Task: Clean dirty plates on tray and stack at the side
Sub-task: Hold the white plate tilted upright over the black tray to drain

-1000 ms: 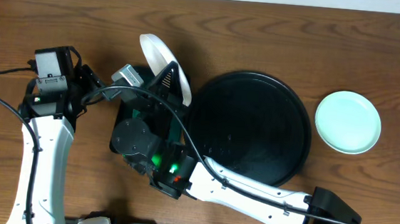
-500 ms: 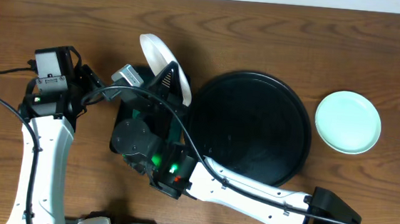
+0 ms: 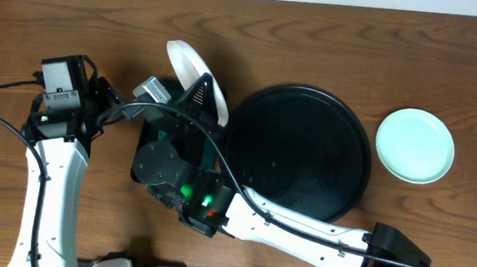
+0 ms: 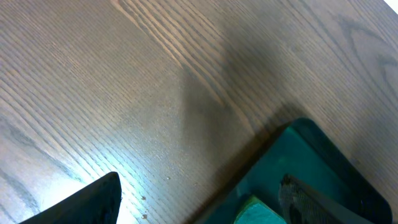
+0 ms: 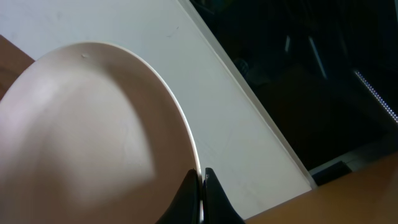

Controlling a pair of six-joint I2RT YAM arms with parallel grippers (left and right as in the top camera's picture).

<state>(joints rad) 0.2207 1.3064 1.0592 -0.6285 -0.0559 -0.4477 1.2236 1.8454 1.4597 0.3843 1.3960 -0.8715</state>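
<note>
The right claw point(image 5: 201, 186) pinches the thin rim of a smooth, round white plate point(image 5: 93, 137), held steeply tilted just left of the glossy round black tray point(image 3: 305, 156), while a shallow mint plate point(image 3: 415, 146) lies right of it on the wood-grained surface point(image 4: 124, 74), over which the left claw point(image 4: 199, 180) stands spread.

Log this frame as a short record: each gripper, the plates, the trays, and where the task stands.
right gripper: shut on the rim of the white plate
white plate: tilted up on edge, beside the black tray
left gripper: open, holding nothing, over the table by a corner of the dark green tray
black tray: no plate visible on it
mint plate: flat on the table, right of the black tray, not touching it
plates in view: two
task: no stack formed yet
</note>
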